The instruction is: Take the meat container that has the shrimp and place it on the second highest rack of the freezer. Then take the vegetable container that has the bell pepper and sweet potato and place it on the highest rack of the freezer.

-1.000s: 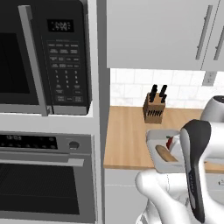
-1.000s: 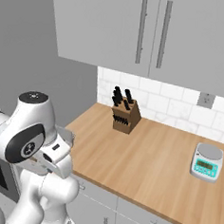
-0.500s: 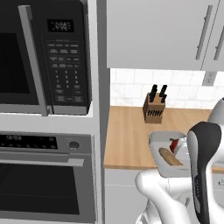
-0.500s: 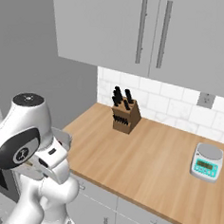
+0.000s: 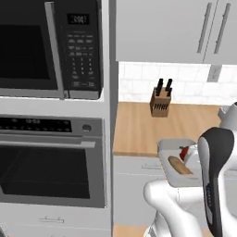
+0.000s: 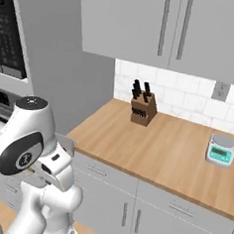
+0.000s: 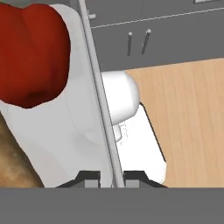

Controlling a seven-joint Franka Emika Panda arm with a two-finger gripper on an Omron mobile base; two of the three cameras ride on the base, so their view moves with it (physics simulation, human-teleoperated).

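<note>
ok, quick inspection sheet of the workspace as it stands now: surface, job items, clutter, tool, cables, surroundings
surface: wooden counter, bare apart from two small items.
job's things: light-grey vegetable container held off the counter in front of the arm; red bell pepper and tan sweet potato lie inside it. Freezer and shrimp: nothing seen.
clutter: knife block near the tiled backsplash; small kitchen scale further right along the counter.
grippers: tool shut on the container's rim, one finger on each side of the wall.
cables: nothing seen.
surroundings: microwave above a built-in oven; grey wall cabinets; wall outlet.
</note>
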